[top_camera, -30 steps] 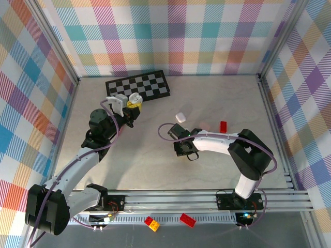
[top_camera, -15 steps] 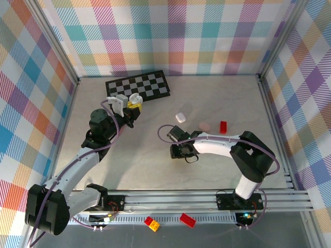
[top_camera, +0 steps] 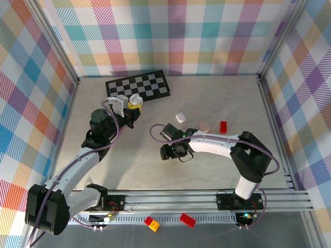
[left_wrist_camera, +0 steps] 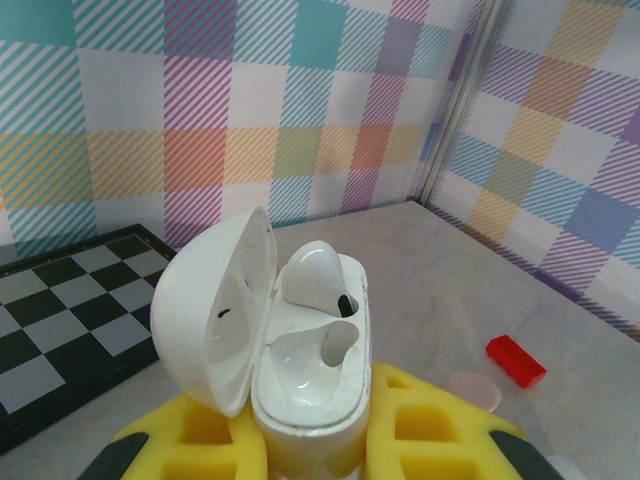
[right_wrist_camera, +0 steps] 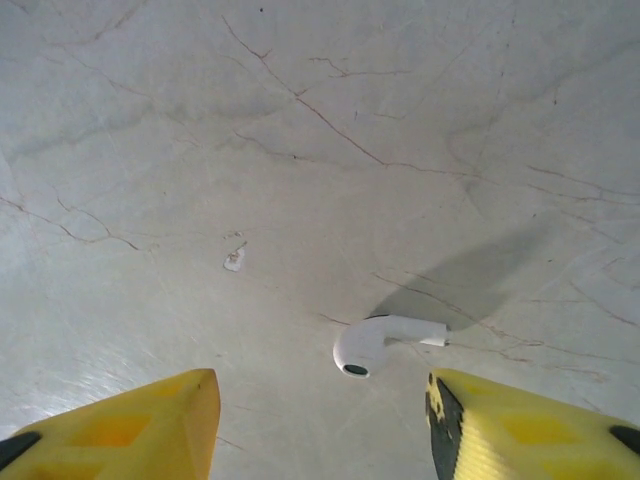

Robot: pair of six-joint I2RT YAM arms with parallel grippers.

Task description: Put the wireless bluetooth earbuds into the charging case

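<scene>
Right hand (right_wrist_camera: pixel 320 405) half open over the table (right_wrist_camera: pixel 300 150), loose earbud (right_wrist_camera: pixel 375 342) lying free between its fingers, untouched, left hand (left_wrist_camera: pixel 305 445) at ten o'clock clamped tight on the open charging case (left_wrist_camera: pixel 300 395), second earbud (left_wrist_camera: pixel 315 275) seated inside

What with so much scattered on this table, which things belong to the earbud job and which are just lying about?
Job: open charging case in the left gripper, one earbud seated inside; loose earbud on the table between the open fingers of the right gripper.
Lying about: checkerboard, red brick, white pebble-shaped item, pink item, red-and-yellow brick and second red brick at the near edge.
</scene>
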